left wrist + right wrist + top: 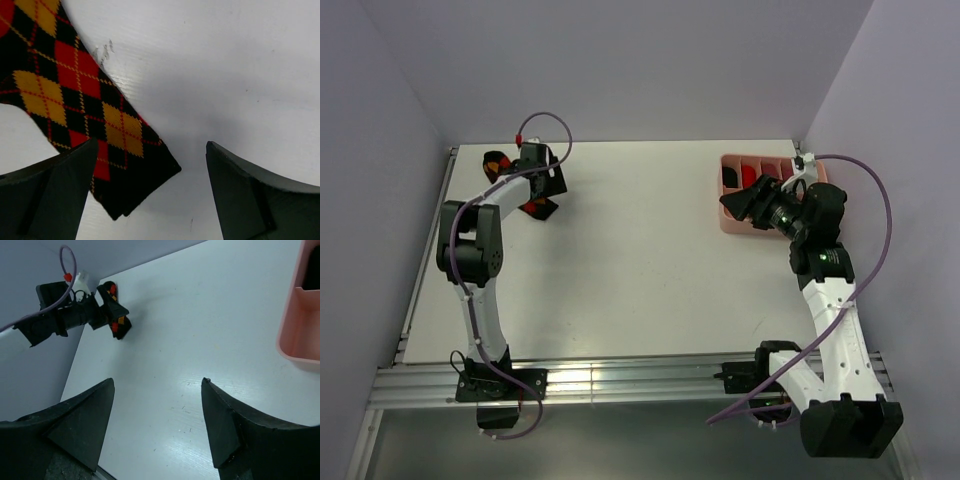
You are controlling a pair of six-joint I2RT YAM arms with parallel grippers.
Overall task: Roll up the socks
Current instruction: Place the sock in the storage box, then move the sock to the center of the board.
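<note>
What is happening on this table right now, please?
Two robot arms are working on rolling socks. The left gripper hovers open above a black, red and orange argyle sock that lies on the table at the far left; it is not gripped. The right gripper is open and empty near the pink tray at the far right.

Layout: sock far-left, tray far-right, well apart.
Sock (75, 100) lies flat on surface (640, 260) near far-left corner, under L pincer (150, 195), its end just beside one finger. Tray (730, 222) sits on surface at far-right corner; R pincer (157, 425) hovers by tray's left rim.
</note>
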